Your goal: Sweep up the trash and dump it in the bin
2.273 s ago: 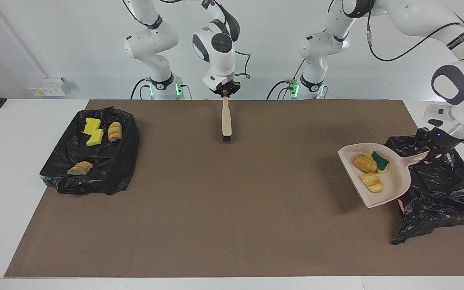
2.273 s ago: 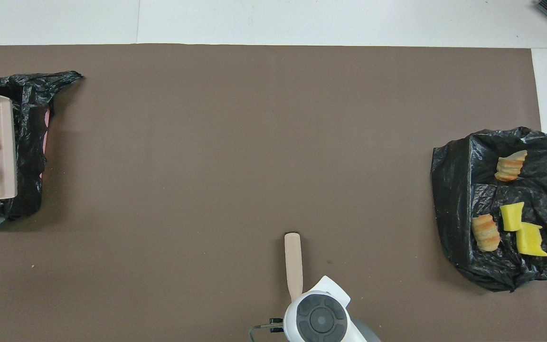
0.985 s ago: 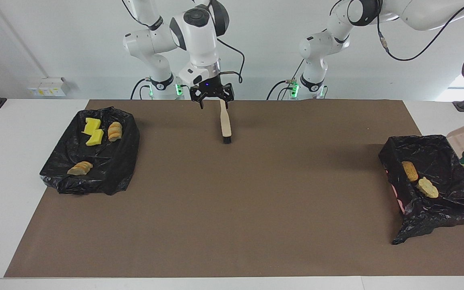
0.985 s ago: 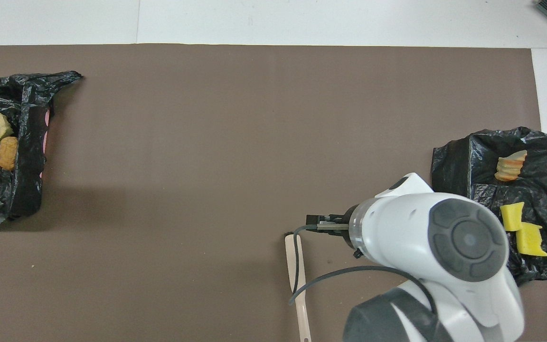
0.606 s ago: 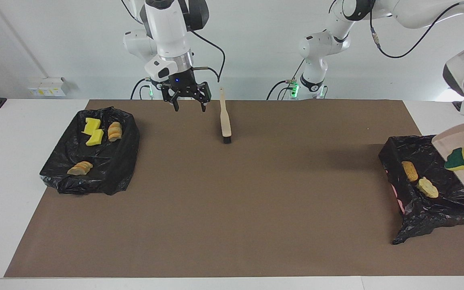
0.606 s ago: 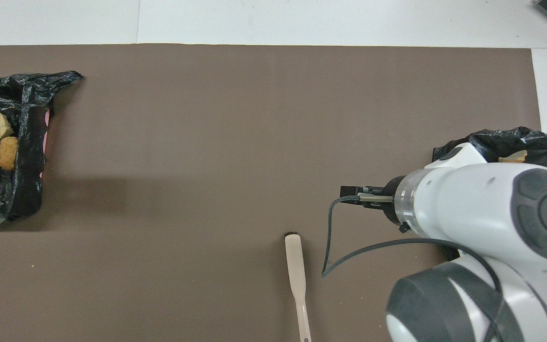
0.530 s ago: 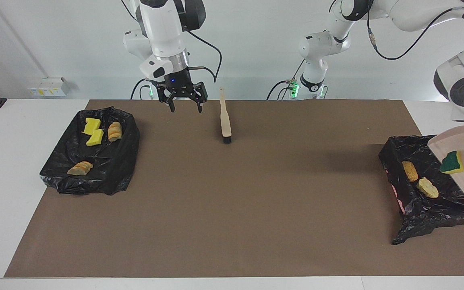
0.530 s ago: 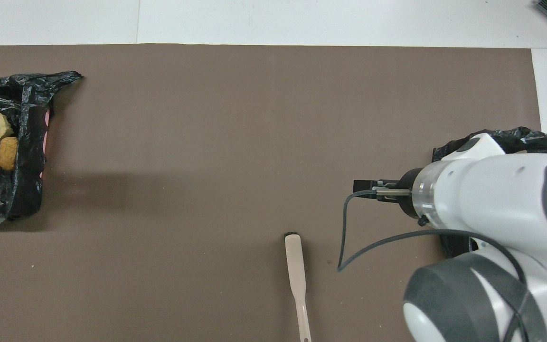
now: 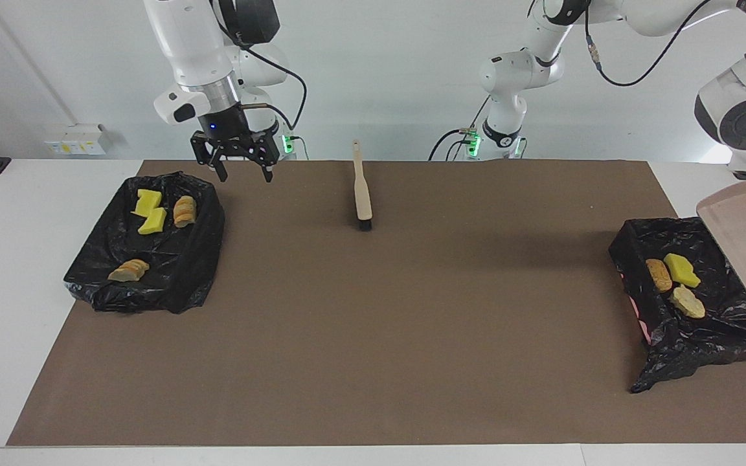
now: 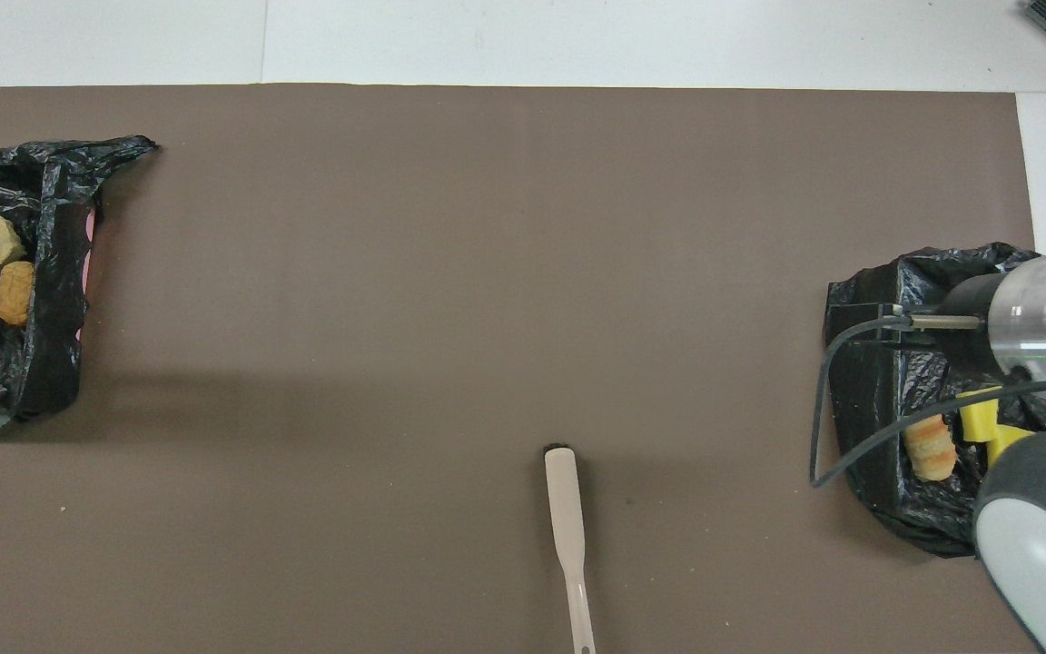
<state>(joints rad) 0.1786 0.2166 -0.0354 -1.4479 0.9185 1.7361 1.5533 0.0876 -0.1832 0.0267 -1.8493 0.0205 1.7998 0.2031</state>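
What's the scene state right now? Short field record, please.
bin at left arm's end: three scraps inside
bin at right arm's end: four scraps inside
dustpan: in the air, tilted over the bin at left arm's end, no scrap showing on it
brush: lying on the mat, ungripped
right tool: open, over the bin at right arm's end
left tool: out of view, shut on the dustpan
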